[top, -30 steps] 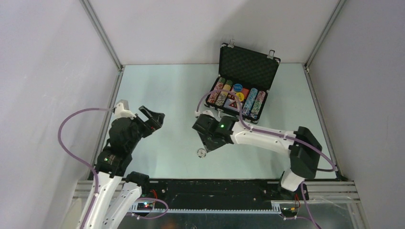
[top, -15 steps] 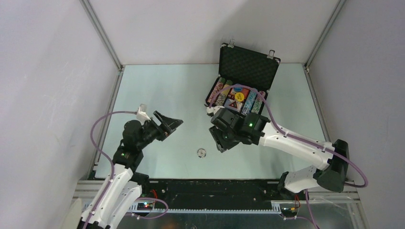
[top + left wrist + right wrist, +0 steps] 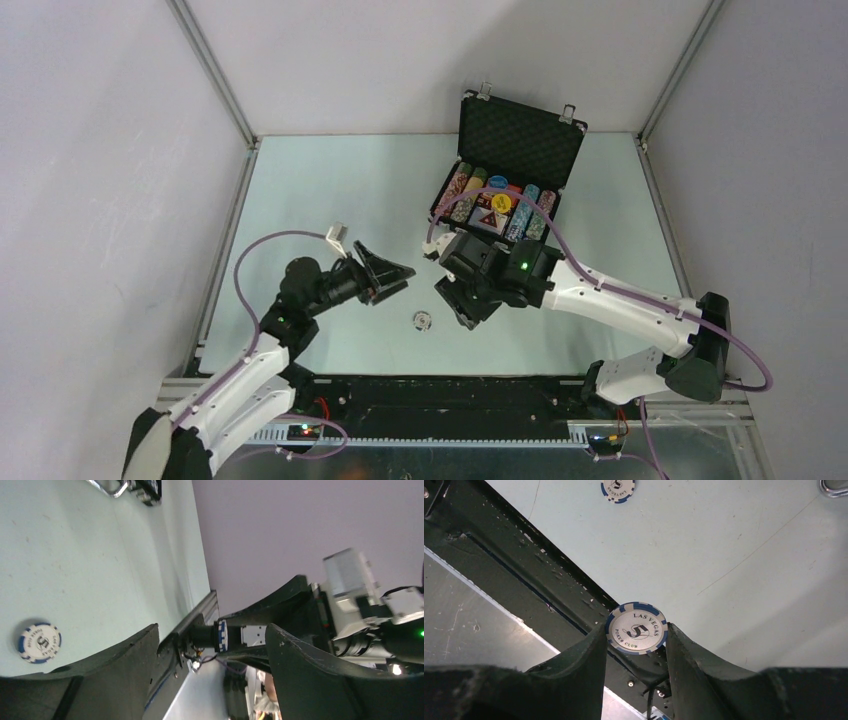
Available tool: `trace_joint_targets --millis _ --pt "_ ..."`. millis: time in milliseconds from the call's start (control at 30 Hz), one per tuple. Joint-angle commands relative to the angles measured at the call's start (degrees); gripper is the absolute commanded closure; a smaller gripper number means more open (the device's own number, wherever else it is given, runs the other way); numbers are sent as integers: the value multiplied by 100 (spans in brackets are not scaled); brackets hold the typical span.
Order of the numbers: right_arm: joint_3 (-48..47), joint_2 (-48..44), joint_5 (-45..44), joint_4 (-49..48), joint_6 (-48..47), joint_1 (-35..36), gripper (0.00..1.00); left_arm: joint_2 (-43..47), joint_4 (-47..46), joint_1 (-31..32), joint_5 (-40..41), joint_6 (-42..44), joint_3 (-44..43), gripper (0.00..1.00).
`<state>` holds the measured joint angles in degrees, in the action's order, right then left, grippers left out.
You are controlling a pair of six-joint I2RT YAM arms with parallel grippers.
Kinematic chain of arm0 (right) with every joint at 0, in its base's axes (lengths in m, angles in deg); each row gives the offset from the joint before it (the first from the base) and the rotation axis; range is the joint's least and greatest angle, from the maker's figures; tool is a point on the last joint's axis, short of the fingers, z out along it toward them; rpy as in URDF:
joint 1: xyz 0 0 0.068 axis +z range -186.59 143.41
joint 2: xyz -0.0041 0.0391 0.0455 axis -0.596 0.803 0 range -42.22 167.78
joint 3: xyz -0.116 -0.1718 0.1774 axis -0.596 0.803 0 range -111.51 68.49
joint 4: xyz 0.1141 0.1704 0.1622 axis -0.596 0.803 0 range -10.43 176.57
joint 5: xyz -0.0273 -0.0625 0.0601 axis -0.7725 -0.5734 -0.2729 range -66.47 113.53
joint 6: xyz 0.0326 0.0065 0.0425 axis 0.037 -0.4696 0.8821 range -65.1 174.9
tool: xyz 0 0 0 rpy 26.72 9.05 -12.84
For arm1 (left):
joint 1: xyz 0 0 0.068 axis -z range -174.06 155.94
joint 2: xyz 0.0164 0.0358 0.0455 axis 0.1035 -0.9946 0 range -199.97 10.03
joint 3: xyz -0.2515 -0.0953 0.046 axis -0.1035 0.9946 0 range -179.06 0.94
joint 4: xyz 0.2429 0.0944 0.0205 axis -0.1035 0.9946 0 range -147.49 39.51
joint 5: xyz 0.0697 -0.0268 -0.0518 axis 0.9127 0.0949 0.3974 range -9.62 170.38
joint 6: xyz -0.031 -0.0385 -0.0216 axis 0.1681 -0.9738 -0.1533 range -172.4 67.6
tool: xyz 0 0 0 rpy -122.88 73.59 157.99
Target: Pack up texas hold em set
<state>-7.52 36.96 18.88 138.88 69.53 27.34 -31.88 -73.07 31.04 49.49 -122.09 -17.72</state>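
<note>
The left arm has moved to the right over the table [image 3: 330,180] toward the right gripper, and the right arm has swung its elbow out to the right, while the loose chip [image 3: 422,320] lies where it lay before. The briefcase stands open at the far side of the table, its foam-lined lid [image 3: 540,150] upright, and inside its lower half lie rows of chips [image 3: 462,193] on edge, with a yellow disc [image 3: 501,203] and a blue disc [image 3: 497,183] between the rows. The loose chip, white with blue marks on its edge, lies flat on the table on the near side of the briefcase, well apart from it. The left gripper [image 3: 392,274] hangs near-left of the briefcase, just beside the loose chip, its 2 fingers spread wide with nothing between them; the left wrist view shows the loose chip [image 3: 39,642] beside the left finger [image 3: 125,665], apart from it. The right gripper [image 3: 463,303] is on the near side of the briefcase and closer to it than the loose chip is. Its 2 fingers are clamped on the rim of 1 held chip [image 3: 637,634], which reads "LAS VEGAS POKER CLUB" with a 5 in the middle. In the right wrist view the loose chip [image 3: 618,489] lies beyond the held one.
</note>
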Motion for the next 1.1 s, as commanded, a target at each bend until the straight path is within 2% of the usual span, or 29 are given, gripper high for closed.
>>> trace_joint_targets --millis 0,233,433,567,1067 --pt "-323 -138 77 -43 -421 53 100 -160 -697 296 -278 -234 106 20" --pt "-490 -161 159 -28 -665 134 100 -403 -1054 524 -433 -346 124 22" --pt "-773 -41 80 61 -875 267 100 -883 -1509 1047 -450 -448 20 23" --pt "-901 40 50 122 -947 324 100 -1079 -1864 1179 -470 -564 37 24" --pt "-1110 322 17 63 -1052 414 100 -1349 -2187 1710 -368 -633 -77 26"
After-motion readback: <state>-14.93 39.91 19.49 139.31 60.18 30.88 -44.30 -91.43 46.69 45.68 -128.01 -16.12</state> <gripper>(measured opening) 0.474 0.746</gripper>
